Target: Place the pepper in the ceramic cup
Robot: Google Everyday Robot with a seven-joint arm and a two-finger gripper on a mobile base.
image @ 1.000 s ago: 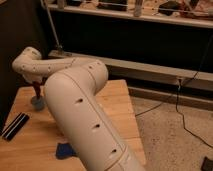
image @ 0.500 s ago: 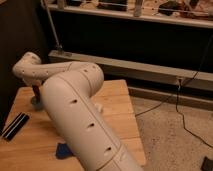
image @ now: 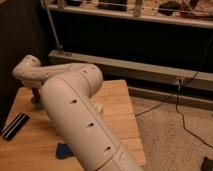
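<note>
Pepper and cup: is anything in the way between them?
Nothing visible is. The end effector hangs near the table's far corner, with its open fingers just above the ceramic cup. The black striped bar lies off to the side.

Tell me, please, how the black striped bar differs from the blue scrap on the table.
The black striped bar is long, straight and pale-striped; the blue scrap is a small irregular patch. The bar lies at the left edge of the table; the scrap nearer the front. Both lie flat. The gripper hangs far left, beyond the bar.
</note>
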